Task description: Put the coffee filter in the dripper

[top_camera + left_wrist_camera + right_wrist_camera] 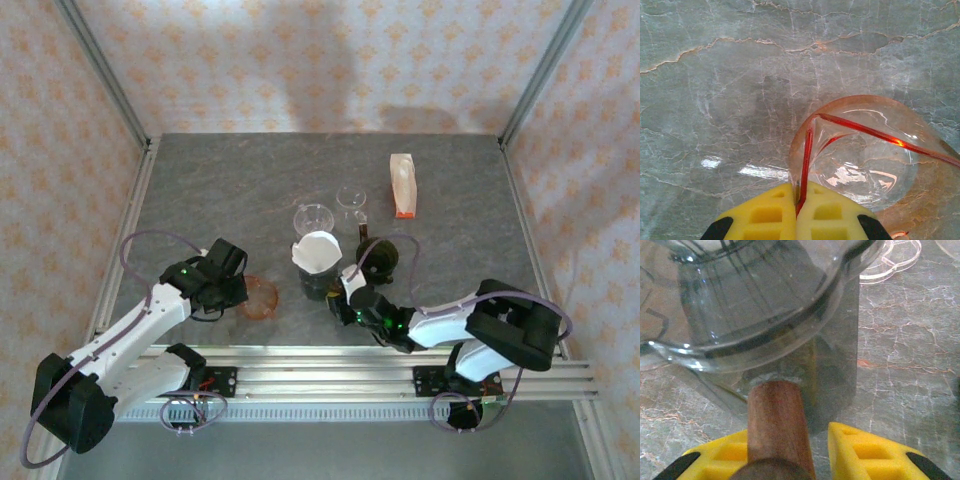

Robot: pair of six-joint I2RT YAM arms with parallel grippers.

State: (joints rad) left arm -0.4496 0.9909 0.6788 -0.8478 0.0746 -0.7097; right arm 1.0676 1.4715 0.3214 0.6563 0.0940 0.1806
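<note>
Handle (775,410) inside parted right tool (790,430) (overhead: white filter (317,250)).

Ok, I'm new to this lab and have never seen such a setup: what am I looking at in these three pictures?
These are two robot arms bolted at the near edge of a grey stone-look table. The wide picture comes from a fixed camera above and behind them; the other two come from a small camera on each wrist, so yellow fingers show at the bottom. The left hand is shut on the rim of an orange see-through bowl. The right hand has its fingers either side of the brown wooden handle of a clear glass dripper, with a gap showing on one side. From above, a white paper filter lies on top of that dripper. Behind stand a clear glass cup and a white packet.
</note>
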